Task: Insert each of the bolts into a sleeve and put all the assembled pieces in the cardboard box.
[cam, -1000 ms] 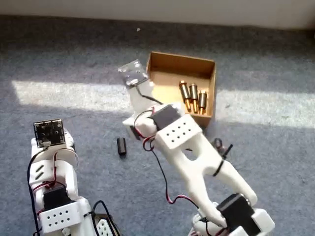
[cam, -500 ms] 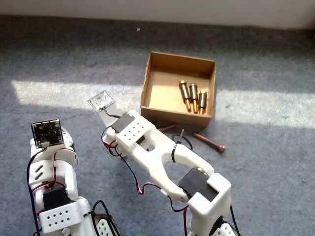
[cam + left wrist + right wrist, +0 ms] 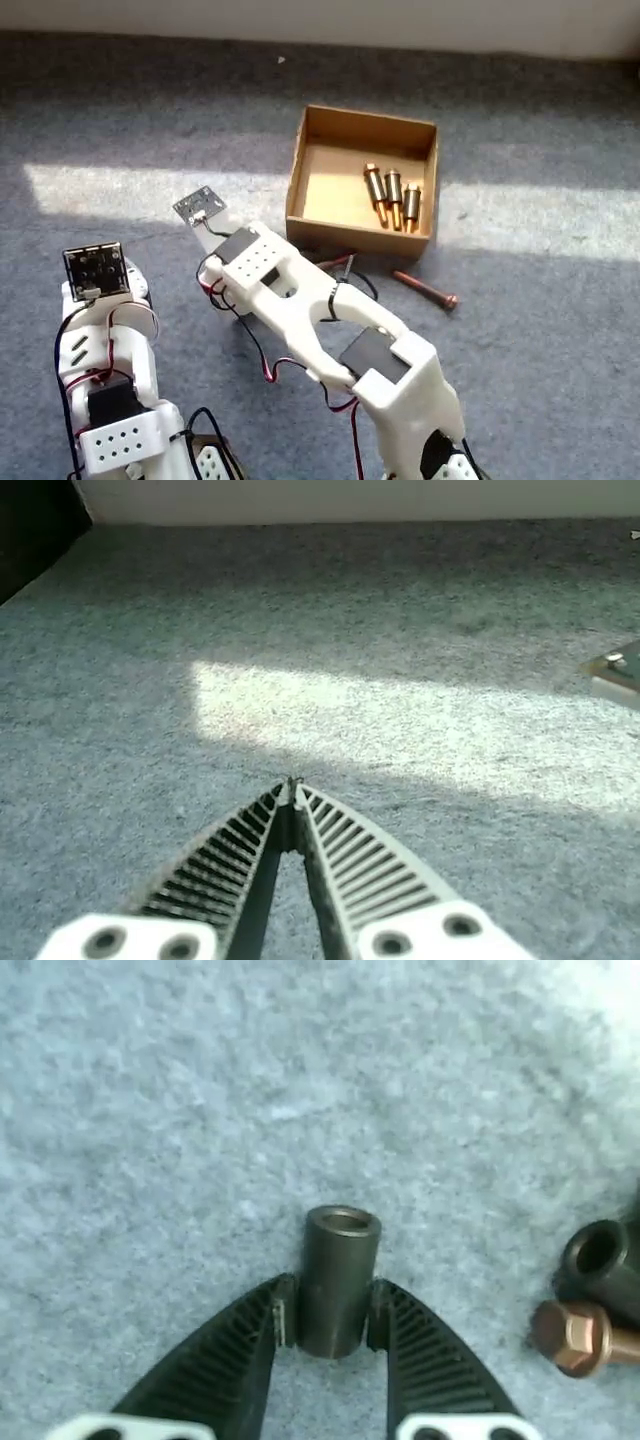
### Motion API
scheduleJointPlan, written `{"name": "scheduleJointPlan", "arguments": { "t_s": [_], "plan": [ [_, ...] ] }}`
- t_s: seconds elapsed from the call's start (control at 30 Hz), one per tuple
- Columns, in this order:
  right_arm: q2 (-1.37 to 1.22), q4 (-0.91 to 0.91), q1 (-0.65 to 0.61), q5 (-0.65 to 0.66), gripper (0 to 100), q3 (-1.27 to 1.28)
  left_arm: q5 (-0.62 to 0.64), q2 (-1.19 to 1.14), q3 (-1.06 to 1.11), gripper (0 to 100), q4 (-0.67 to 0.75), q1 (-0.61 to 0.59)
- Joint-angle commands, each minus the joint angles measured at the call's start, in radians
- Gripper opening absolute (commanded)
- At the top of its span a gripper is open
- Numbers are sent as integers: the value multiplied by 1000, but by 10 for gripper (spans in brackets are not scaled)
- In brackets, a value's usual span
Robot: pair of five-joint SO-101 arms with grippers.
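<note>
Well, the grey carpet is taking up nearly everything, with a bright band of sunlight running across it. The right arm is stretching out low over the floor from the near edge towards the middle, its wrist ending just in front of the cardboard box's near left corner. The left arm is sitting folded back at the near left, well apart from the box. The cardboard box is resting open-topped on the carpet beyond the right arm, half in the sun. The left gripper is hanging over bare carpet with its ribbed fingers pressed together tip to tip. The right gripper is sitting part open around a dark sleeve, one finger on each side of it, and the sleeve's open end is sticking out past the fingertips on the carpet. Inside the box, three assembled pieces are lying side by side towards its right wall, close together and roughly parallel. A loose bolt is lying on the carpet just in front of the box's near right corner, head pointing right. A second bolt is poking out from under the right arm, close against the box's front wall. Near the sleeve between the fingers, in the right wrist view, a spare sleeve is lying on its side, and a copper bolt head is sitting just beside it.
</note>
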State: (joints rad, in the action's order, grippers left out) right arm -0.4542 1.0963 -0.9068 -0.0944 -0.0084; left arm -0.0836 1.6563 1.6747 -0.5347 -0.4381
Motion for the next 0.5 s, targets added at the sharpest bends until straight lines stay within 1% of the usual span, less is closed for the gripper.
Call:
{"name": "scheduleJointPlan", "arguments": {
  "t_s": [0.0,0.13,0.27,0.4,0.47],
  "plan": [
    [1,-7,5,-5,107,-39,8,13,10,14,21,19],
    [5,-2,42,-3,0,-44,8,13,10,14,21,19],
    [73,53,102,48,5,-45,8,13,10,14,21,19],
    [231,56,159,68,5,-31,8,13,10,14,21,19],
    [315,53,196,68,5,15,8,13,10,14,21,19]
  ]
}}
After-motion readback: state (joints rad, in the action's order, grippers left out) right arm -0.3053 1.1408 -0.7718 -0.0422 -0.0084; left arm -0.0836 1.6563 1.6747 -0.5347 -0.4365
